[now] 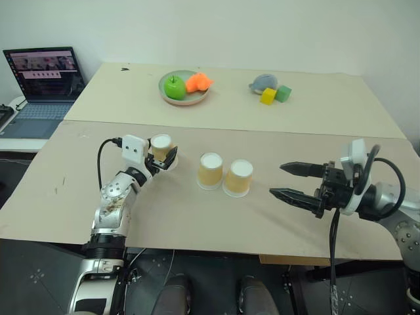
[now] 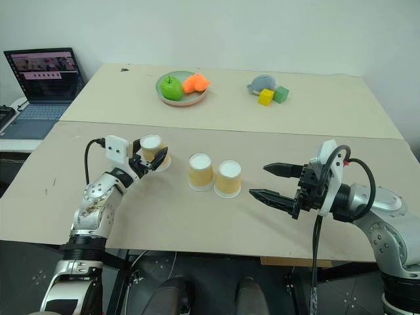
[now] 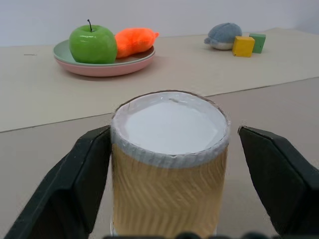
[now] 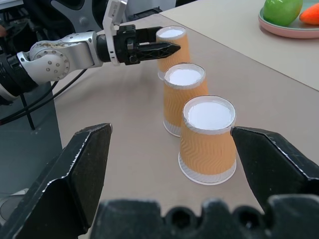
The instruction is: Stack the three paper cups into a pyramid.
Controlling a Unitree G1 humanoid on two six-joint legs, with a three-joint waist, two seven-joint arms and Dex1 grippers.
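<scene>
Cup between left fingers
Left gripper (image 1: 164, 159) straddled a cup (image 1: 161, 146); one finger (image 3: 79, 174) touched, the other stood clear; right gripper (image 1: 289, 181) gaped.

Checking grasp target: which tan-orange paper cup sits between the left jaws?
The lone tan-orange paper cup on the robot's left, bracketed by the left gripper; the other two cups stand together mid-table.

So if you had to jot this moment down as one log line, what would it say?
left gripper: around third cup, one finger apart | right gripper: open, empty | two cups: side by side, inverted | pyramid: not yet stacked
</scene>
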